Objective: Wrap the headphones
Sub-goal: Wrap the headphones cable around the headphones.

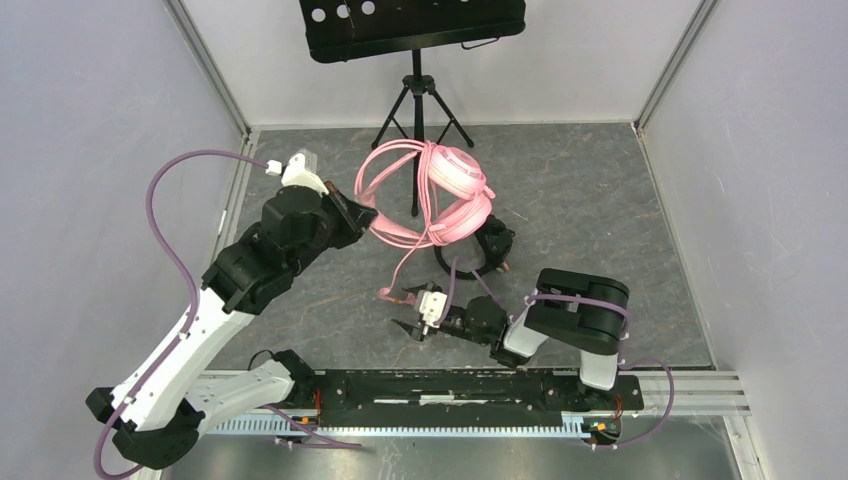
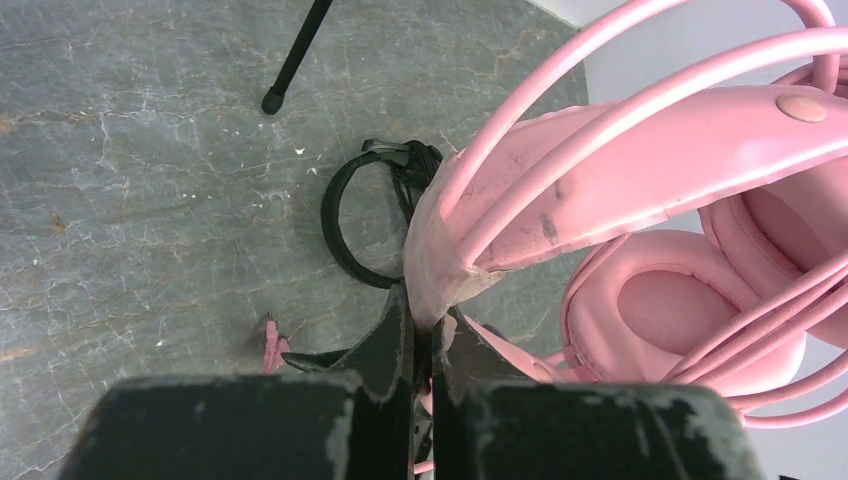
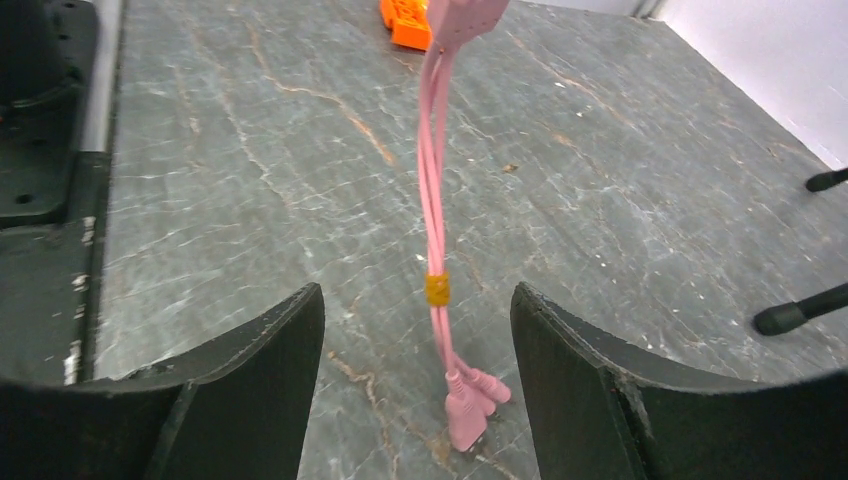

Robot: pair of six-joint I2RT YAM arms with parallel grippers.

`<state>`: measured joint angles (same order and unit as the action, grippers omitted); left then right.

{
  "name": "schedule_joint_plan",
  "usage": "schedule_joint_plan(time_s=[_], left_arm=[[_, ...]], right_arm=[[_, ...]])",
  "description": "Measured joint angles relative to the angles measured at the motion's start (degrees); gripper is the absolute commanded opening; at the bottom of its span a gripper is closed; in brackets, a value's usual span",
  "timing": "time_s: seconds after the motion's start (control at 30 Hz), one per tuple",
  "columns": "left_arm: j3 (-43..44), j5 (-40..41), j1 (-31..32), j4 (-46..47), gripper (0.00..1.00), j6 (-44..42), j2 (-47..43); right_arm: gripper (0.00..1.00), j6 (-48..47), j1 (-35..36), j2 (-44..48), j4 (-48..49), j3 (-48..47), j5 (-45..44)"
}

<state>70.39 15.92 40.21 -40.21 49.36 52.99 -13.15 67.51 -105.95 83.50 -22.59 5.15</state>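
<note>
Right gripper (image 3: pixel 415 292) jaws spread wide, gripping nothing. Pink cable (image 3: pixel 432 200) hangs between them, touching neither; yellow band (image 3: pixel 437 290) partway down, plugs (image 3: pixel 470 405) hanging above grey marbled table (image 3: pixel 250 180). Orange block (image 3: pixel 408 22) far beyond jaws; black stand feet (image 3: pixel 800 312) outside right jaw.

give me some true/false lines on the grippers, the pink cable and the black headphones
1. The left gripper is shut on the pink headphones, at the headband. True.
2. The right gripper clamps the cable. False: its jaws stand open, with the cable hanging between them.
3. The black headphones lie on the table. True.
4. The stand lies flat. False: it stands upright on its tripod.
</note>
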Motion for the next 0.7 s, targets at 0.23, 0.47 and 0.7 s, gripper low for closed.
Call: schedule_joint_plan(time_s=[0.23, 0.47, 0.7], left_arm=[[1.1, -0.1, 0.0, 0.0, 0.02, 0.0, 0.2], [1.4, -0.1, 0.0, 0.0, 0.02, -0.1, 0.2], [2.2, -0.2, 0.0, -0.1, 0.02, -0.2, 0.5]], right_arm=[[0.68, -2.2, 0.0, -4.6, 0.1, -5.1, -2.9], [0.41, -3.5, 0.0, -7.2, 0.1, -6.0, -4.2], [0.06, -4.8, 0.0, -7.4, 0.2, -6.0, -4.4]])
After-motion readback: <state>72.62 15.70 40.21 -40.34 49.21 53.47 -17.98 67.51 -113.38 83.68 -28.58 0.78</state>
